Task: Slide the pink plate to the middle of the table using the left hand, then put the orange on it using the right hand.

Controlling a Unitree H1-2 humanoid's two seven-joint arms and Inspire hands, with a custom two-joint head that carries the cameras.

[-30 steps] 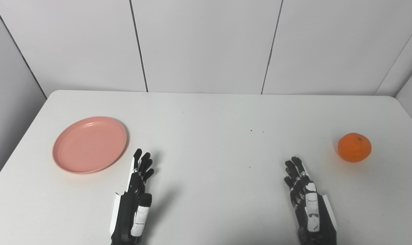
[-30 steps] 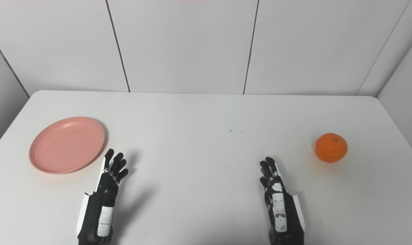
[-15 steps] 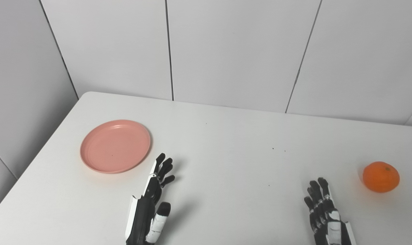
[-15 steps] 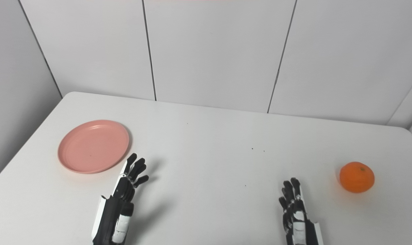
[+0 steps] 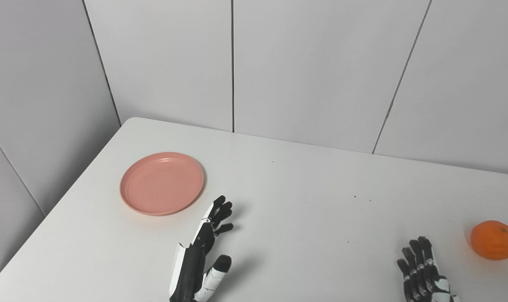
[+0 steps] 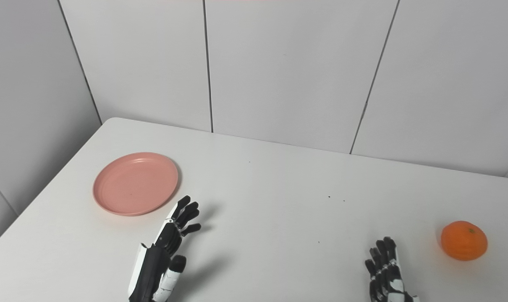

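No readable text showing anywhere

Nothing on the pink plate (image 5: 162,183), the orange (image 5: 494,240), the table (image 5: 304,184) or the wall panels is carrying legible lettering, numbers or signs.

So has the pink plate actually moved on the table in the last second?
No. The pink plate keeps its spot near the table's left edge; only the camera swung left.

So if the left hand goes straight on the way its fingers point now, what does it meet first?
Probably nothing. The left hand points up and slightly right, past the right rim of the plate, so it seems to miss it and cross bare table toward the wall. Depth is unclear.
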